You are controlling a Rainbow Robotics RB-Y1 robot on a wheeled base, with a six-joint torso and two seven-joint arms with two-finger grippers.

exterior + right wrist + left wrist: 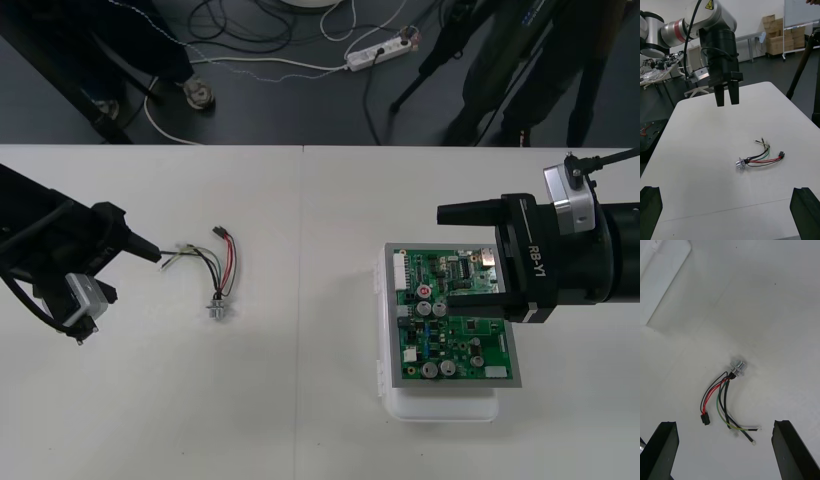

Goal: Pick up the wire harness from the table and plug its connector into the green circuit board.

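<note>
One board edge under right pincer

The harness has red, black, green and white wires, a black plug and a shiny silver socket. The board is green, speckled with silver and black parts, grey-framed, on a white base. The worktop is plain off-white. The left hand and the right hand are black; the right bears white lettering.
</note>
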